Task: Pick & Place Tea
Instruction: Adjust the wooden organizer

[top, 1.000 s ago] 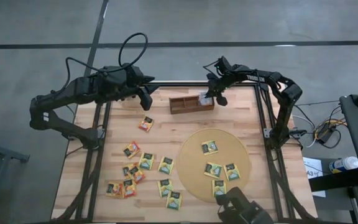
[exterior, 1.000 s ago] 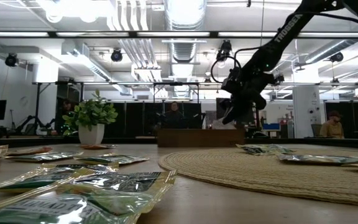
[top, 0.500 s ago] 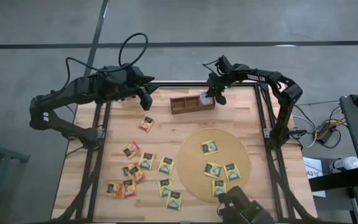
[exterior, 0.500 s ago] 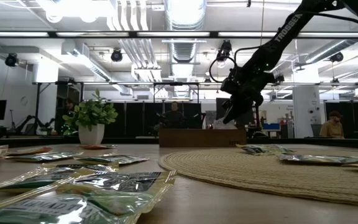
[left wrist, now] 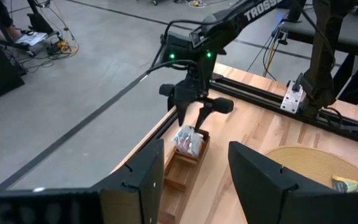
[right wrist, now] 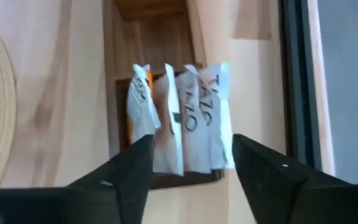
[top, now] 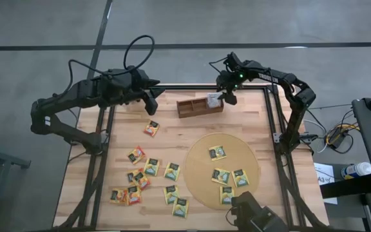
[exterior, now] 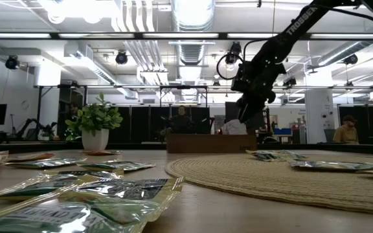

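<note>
The tray's [top: 198, 106] right slot is packed with upright sachets [right wrist: 179, 118]. The right gripper [left wrist: 195, 111] hangs open just above them. The other two slots are free.

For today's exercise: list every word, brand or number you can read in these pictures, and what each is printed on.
"TROSSEN": right arm, partly cut off in the left wrist view.
"TAZO": white sachets in the wooden tray.
Labels on loose sachets on the mat: too small.
Foreground sachet: lettering too blurred.
</note>
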